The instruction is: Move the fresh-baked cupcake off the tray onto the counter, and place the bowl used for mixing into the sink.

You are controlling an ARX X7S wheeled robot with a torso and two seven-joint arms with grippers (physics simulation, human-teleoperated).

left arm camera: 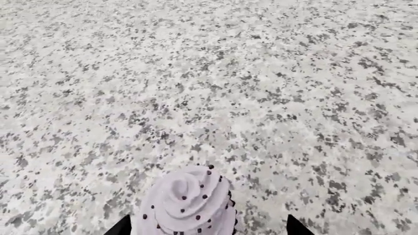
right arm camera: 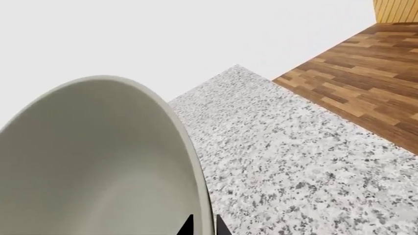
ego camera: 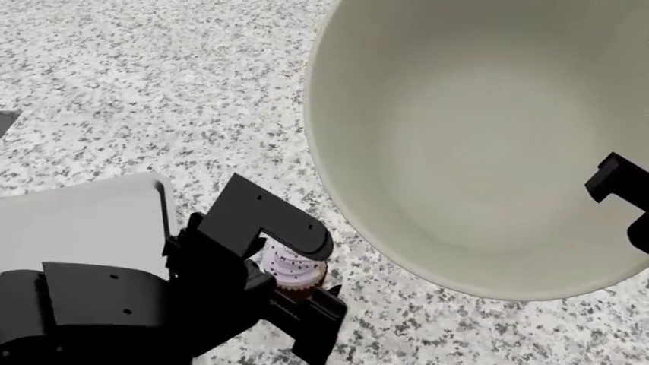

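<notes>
One cupcake [ego camera: 291, 272], one bowl [ego camera: 476, 144], one tray [ego camera: 87, 220] and two grippers show. The cupcake has a pale pink swirl of frosting with dark specks over a dark brown base in the head view. It sits between the black fingers of the left gripper [ego camera: 301, 283], over the counter [ego camera: 152, 91] and just past the tray's rounded corner. In the left wrist view two dark fingertips [left arm camera: 297, 226] flank the cupcake [left arm camera: 188, 203], one close on its side and the other with a gap, so I cannot tell whether the grip is closed on it.

The bowl is large, deep, round, smooth and matte cream, tilted with its mouth toward the head camera. The right gripper [right arm camera: 203, 225] pinches its rim, one dark finger each side of the wall, clamped on it. It fills the right of the head view, its lower rim near the cupcake but apart.

The tray is flat, silver-grey, with a low rim. The speckled granite lies bare beyond the cupcake. In the right wrist view the counter [right arm camera: 294, 161] ends at a straight edge with a wood-plank floor [right arm camera: 365, 73] below.
</notes>
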